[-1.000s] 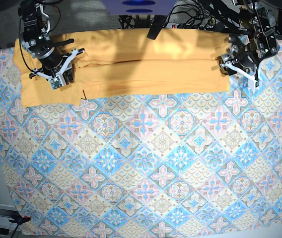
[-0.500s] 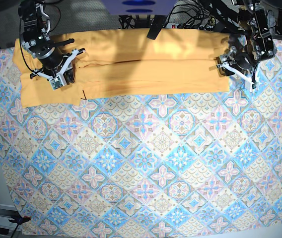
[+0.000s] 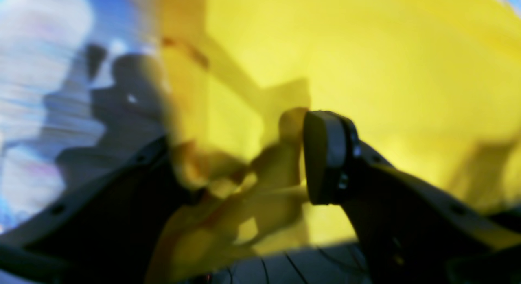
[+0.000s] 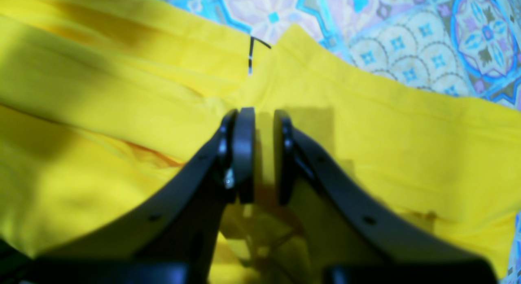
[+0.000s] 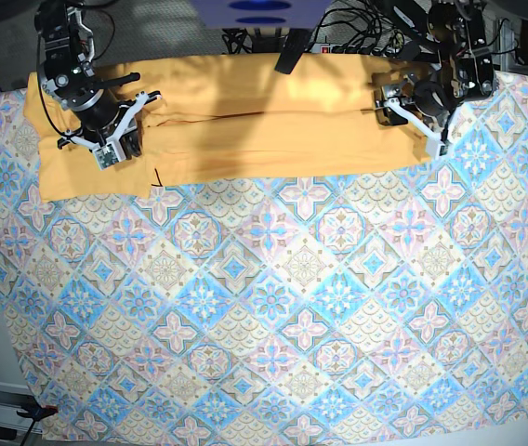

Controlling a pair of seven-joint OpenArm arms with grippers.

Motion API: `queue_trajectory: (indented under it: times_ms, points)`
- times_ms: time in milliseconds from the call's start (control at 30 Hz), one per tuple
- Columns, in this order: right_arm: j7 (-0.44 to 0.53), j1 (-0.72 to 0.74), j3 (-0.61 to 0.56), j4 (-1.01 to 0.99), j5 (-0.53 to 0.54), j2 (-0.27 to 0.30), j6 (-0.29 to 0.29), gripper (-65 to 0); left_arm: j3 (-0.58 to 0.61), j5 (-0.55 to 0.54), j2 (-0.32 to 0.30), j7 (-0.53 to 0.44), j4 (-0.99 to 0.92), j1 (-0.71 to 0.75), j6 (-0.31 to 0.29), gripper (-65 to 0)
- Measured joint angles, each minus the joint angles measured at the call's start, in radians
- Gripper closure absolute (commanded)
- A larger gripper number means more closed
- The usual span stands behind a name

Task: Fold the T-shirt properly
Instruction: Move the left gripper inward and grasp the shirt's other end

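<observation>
**Both grippers over the folded T-shirt at the far edge of the table**

The T-shirt (image 5: 245, 130), plain yellow-orange, lies as a long folded band across the far side of the tablecloth (image 5: 273, 307), the blue-pink tile-patterned one. Lengthwise creases run along the band. Its near hem is roughly straight. At the base view's left end the cloth widens into a broader flap that reaches closer to the viewer.

The right gripper (image 5: 108, 137) sits above that left part of the shirt, just beside the step where the flap meets the band. In its wrist view the right gripper (image 4: 258, 154) has its jaws nearly together, only a narrow gap between the pads, with the yellow fabric below showing through that gap; pinching nothing. A short dark thread (image 4: 254, 52) lies on the fabric just beyond the fingertips, near the hem where the tablecloth (image 4: 407, 40) shows.

The left gripper (image 5: 411, 110) is at the base view's right end of the band, over the shirt's edge. Its wrist view is heavily blurred. The left gripper (image 3: 244, 162) has jaws set well apart, and yellow fabric (image 3: 228, 182) shows in the space between them, lying below the pads. It has no grip on the shirt. Blue-white tablecloth blur (image 3: 44, 84) shows at that view's left.
</observation>
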Motion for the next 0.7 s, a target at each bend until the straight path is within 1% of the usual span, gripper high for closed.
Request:
queue_trajectory:
  times_ms: [100,167,267,333,467,567,700]
  points:
    - [-0.008,-0.001,0.001,0.0,-0.001,-0.002,-0.008,-8.2,-0.008,0.01,-0.007,-0.003,0.0,-0.008,0.009,-35.6]
    - [-0.006,-0.001,0.004,0.0,0.0,-0.021,-0.004,-8.2,-0.014,0.014,-0.016,-0.012,0.0,-0.011,0.013,-35.6]
    - [-0.003,0.002,-0.001,0.0,0.0,-0.024,0.004,-8.2,-0.013,0.013,-0.011,-0.01,-0.001,-0.011,0.009,-35.1]
    - [-0.005,0.002,0.0,0.0,-0.001,-0.018,-0.001,-8.2,-0.012,0.011,-0.007,-0.011,-0.001,-0.011,0.009,-30.8]
    - [-0.004,0.002,0.001,0.0,-0.001,-0.019,0.0,-8.2,-0.014,0.012,-0.008,-0.012,-0.001,-0.014,0.009,-13.2]
    - [-0.004,0.002,0.001,0.0,-0.001,-0.019,0.0,-8.2,-0.014,0.008,-0.008,-0.012,-0.001,-0.025,0.01,-9.6]
    - [-0.004,0.002,0.003,0.0,-0.001,-0.019,0.0,-8.2,-0.08,-0.002,-0.005,-0.012,-0.001,-0.034,0.002,-8.4]
